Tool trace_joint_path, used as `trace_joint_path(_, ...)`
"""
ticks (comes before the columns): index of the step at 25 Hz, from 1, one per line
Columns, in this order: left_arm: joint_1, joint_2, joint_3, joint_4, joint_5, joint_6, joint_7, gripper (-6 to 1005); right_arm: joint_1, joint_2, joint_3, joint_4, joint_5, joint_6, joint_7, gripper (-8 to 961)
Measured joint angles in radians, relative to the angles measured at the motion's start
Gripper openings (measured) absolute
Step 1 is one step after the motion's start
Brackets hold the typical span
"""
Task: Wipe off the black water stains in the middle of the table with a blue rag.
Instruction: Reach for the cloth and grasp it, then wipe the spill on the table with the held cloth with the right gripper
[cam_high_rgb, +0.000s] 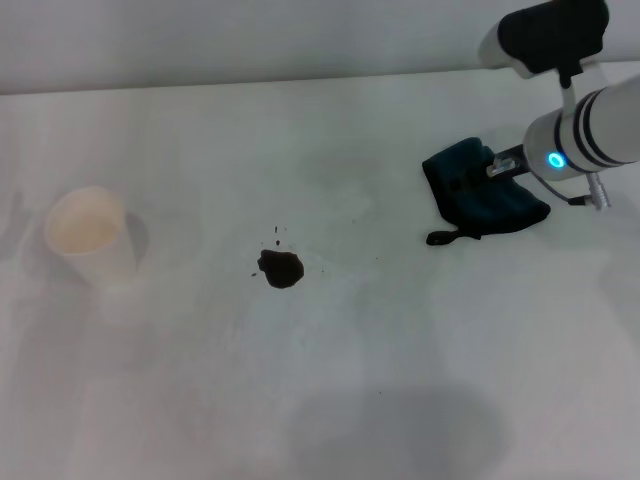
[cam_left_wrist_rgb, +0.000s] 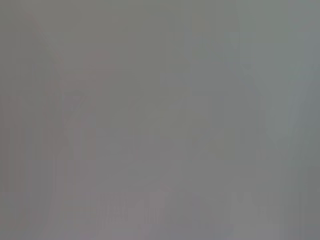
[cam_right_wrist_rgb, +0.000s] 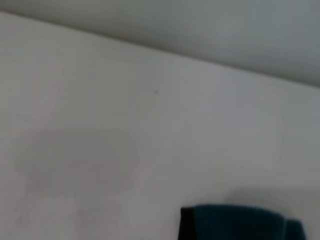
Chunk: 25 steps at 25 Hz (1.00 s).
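Clearly, from the head view the blue rag (cam_high_rgb: 483, 190) lies crumpled on the table (cam_high_rgb: 400, 380) at the right, well apart from the black water stains (cam_high_rgb: 281, 267) in the middle; the right gripper (cam_high_rgb: 492, 167) is at its top, and I cannot tell its fingers. The left wrist view shows nothing, and the left gripper is not seen. In the right wrist view only an edge of the rag (cam_right_wrist_rgb: 240, 222) shows; it looks soft and light, so a pinch on a raised fold seems best.

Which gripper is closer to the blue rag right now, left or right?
Right. The right gripper is at the blue rag, fingers against the cloth. The left gripper is not in view anywhere.
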Motion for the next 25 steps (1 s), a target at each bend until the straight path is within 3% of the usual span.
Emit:
trace_joint_path(5, -0.011, 0.001, -0.001, -0.001, -0.004, -0.007, 0.0, 887, 0.041, 0.0, -0.001, 0.062, 0.017, -0.005, -0.005, 699)
trace_joint_path(8, -0.018, 0.002, -0.001, -0.007, -0.011, -0.008, 0.0, 887, 0.041, -0.002, 0.003, 0.055, 0.036, -0.004, -0.004, 584)
trace_joint_path(16, -0.019, 0.003, -0.002, -0.015, -0.047, -0.01, 0.0, 888, -0.012, -0.003, 0.011, -0.146, 0.152, 0.079, -0.109, 224)
trace_joint_path(18, -0.018, 0.003, -0.002, -0.015, -0.055, -0.012, 0.0, 888, -0.016, -0.002, 0.005, -0.18, 0.195, 0.119, -0.146, 172)
trace_joint_path(22, -0.019, 0.002, -0.002, -0.016, -0.067, -0.023, 0.0, 888, -0.009, 0.002, -0.066, -0.223, 0.264, 0.151, -0.201, 68)
trace_joint_path(25, -0.02, 0.002, -0.001, -0.014, -0.067, -0.025, 0.0, 888, 0.025, 0.003, -0.163, -0.23, 0.31, 0.152, -0.224, 70)
